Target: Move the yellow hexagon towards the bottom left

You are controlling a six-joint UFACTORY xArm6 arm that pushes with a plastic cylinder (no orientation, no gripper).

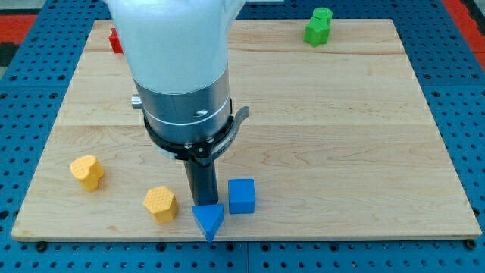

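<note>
The yellow hexagon [161,203] lies near the board's bottom edge, left of centre. My tip [202,205] is the lower end of the dark rod, just right of the hexagon with a small gap. Its very end is hidden behind the blue triangle [208,220], which sits right below it. A blue cube [241,196] stands just right of the rod.
A yellow heart-shaped block [88,171] lies at the lower left. A green block [319,26] stands at the top right. A red block [116,40] shows at the top left, partly hidden by the arm. The wooden board [341,136] rests on a blue pegboard.
</note>
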